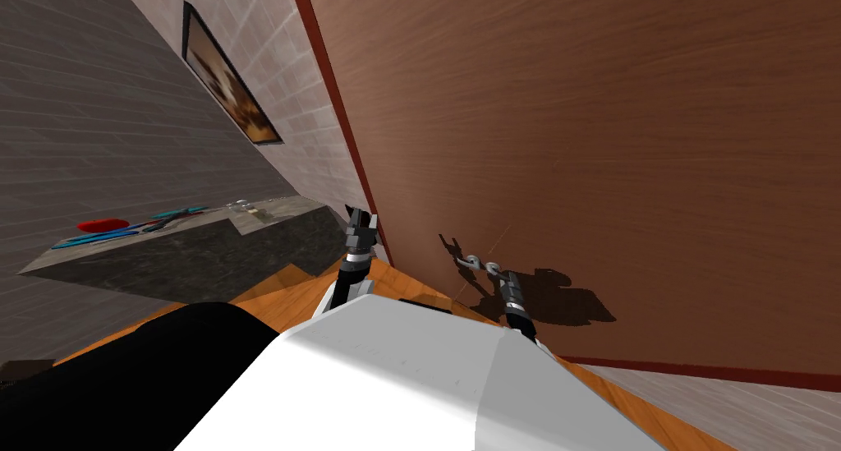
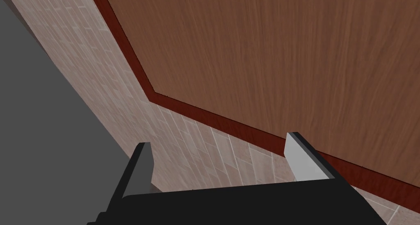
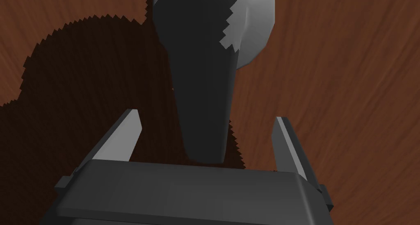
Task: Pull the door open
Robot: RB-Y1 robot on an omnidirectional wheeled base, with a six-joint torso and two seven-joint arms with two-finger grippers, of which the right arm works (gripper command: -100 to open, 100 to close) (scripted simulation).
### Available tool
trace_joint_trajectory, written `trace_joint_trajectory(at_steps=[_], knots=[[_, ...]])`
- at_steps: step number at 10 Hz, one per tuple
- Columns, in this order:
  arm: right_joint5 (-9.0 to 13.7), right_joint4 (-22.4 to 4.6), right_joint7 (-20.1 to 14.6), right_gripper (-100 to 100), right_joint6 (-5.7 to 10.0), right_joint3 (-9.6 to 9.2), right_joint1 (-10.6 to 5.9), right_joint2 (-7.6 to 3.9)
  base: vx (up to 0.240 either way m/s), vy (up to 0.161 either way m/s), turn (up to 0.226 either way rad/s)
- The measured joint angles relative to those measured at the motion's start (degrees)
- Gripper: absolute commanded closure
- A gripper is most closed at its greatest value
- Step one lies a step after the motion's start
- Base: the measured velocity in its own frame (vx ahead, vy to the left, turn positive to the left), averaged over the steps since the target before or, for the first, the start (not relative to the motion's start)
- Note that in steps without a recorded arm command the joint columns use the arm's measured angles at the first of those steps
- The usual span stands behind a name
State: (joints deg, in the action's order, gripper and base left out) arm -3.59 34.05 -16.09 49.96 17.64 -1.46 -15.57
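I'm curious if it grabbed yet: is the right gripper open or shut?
Open. The right gripper has its fingers apart, the door handle between them, untouched.

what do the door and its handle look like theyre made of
The door looks like brown wood, matte: streaky grain lines run along it. The handle is plain smooth grey, possibly metal, though mostly in shadow, so that is a guess.
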Motion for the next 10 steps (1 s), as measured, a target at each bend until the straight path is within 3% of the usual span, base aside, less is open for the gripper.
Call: trace_joint_trajectory(at_steps=[1,7,8,9,10], knots=[[0.0,-0.32,-0.04,100,0.32,-0.02,-0.17,-0.04,0.0,0.0,0.0],[-0.09,-0.03,0.02,100,-0.04,-0.17,-0.05,0.18,-0.031,-0.011,-0.001],[0.0,-0.65,-0.04,100,0.12,0.06,-0.29,-0.34,-0.155,-0.043,-0.04],[-0.02,1.62,-0.28,100,-0.82,0.15,1.27,-0.36,-0.097,-0.013,-0.024],[0.01,0.98,-0.47,100,-0.32,0.21,1.66,-0.62,-0.134,0.012,0.024]])
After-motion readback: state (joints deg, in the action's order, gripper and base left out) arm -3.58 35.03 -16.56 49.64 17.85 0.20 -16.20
